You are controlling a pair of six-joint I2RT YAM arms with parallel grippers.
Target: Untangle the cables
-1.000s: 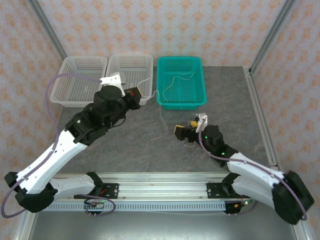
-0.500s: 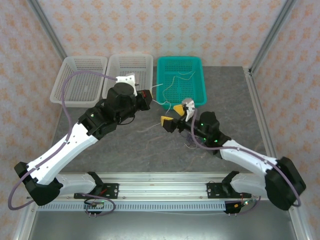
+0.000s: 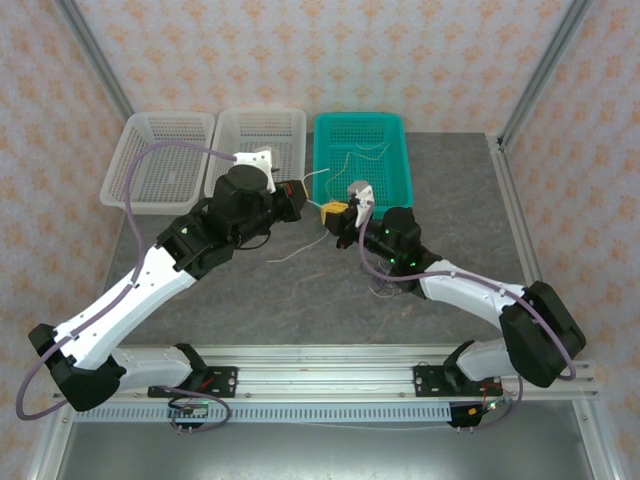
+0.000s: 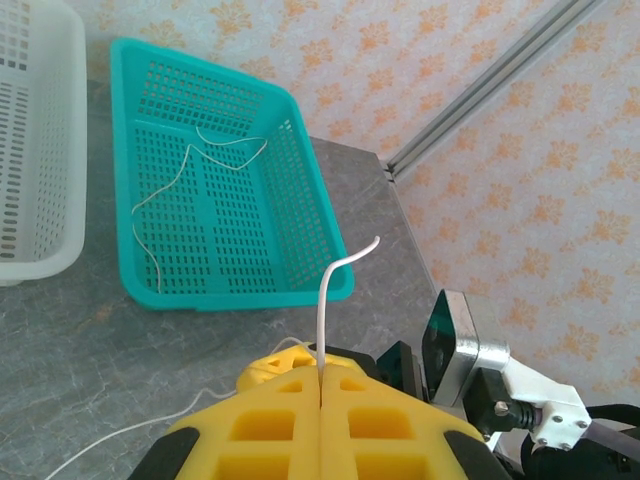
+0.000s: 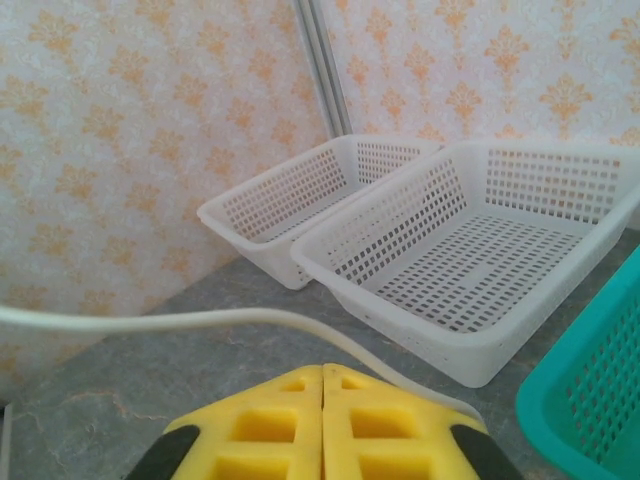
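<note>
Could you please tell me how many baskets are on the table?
3: the left white basket at the far left, the middle white basket beside it, then the teal basket. None appears hidden.

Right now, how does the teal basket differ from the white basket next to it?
Colour: the teal basket is blue-green, the white basket pale white. Contents: the teal basket holds a thin cream cable; the white basket's visible floor shows none. Both are slotted rectangular baskets, side by side.

Bright, even light here, no glare; soft shadows pool on the table (image 3: 300,300) beneath both arms. Up close, the right claw (image 5: 322,380) looks soft-focused, and the white cable (image 5: 150,320) just above it smears into blur.
</note>
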